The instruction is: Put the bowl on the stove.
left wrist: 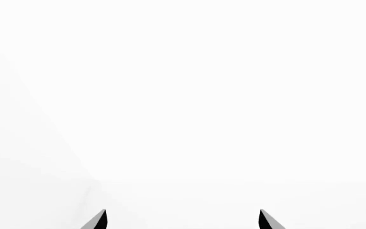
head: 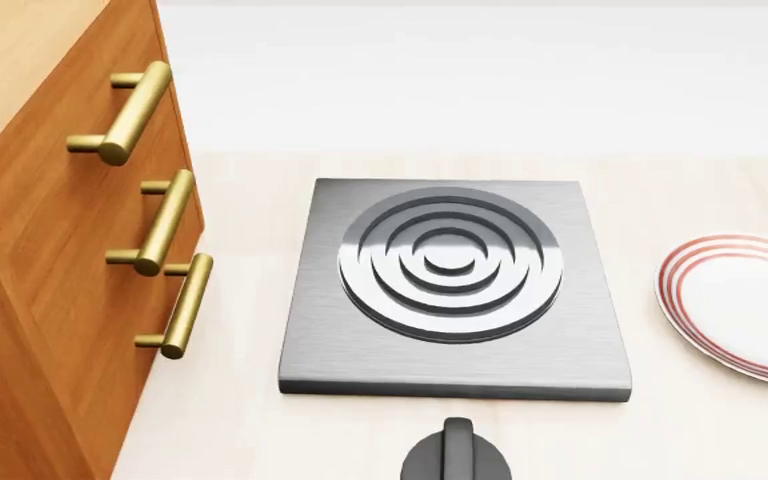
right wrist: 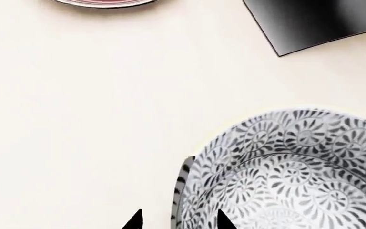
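Observation:
The bowl (right wrist: pixel 285 171), white with a dense grey-blue floral pattern, shows only in the right wrist view, standing on the pale counter. My right gripper (right wrist: pixel 179 220) straddles its near rim: one fingertip outside the wall, the other inside, with a gap on each side of the rim. A corner of another black object lies beyond the bowl. In the head view the stove (head: pixel 344 350) is a dark grey square slab with a ringed burner, nothing on it. My left gripper (left wrist: pixel 183 219) is open against plain white, holding nothing. Neither gripper shows in the head view.
A white plate with red rings (head: pixel 744 305) lies right of the stove; its edge (right wrist: pixel 103 2) also shows in the right wrist view. A black round knob (head: pixel 458 455) sits in front of the stove. A wooden cabinet (head: pixel 37 300) with brass handles (head: pixel 177 305) stands on the left.

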